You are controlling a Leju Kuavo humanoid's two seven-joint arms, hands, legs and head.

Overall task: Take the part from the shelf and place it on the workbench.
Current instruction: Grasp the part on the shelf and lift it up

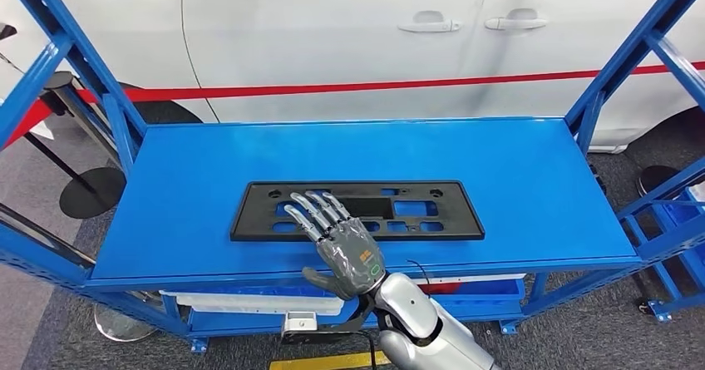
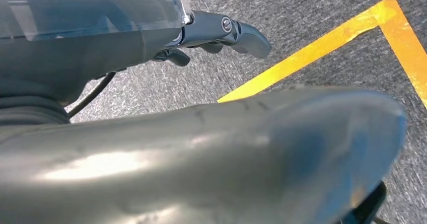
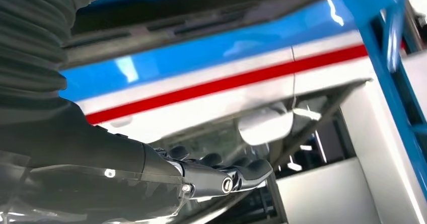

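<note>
The part is a flat black rectangular frame (image 1: 449, 212) with several cut-outs, lying flat on the blue top (image 1: 249, 154) of a blue metal rack, near its front edge. My right hand (image 1: 341, 241) reaches in over that front edge, palm down, its fingers stretched out and spread over the part's near left portion. It holds nothing. I cannot tell whether the fingertips touch the part. In the right wrist view the thumb (image 3: 226, 181) and dark fingers stand apart from the black part (image 3: 201, 12). My left hand (image 2: 216, 32) hangs above the grey floor, holding nothing.
A white car (image 1: 332, 37) behind a red barrier belt stands right behind the rack. Blue uprights (image 1: 108, 96) frame both ends of the top. A lower shelf holds white and blue bins (image 1: 249, 302). A black stanchion base (image 1: 91, 191) stands at the left, and yellow tape (image 2: 312, 53) marks the floor.
</note>
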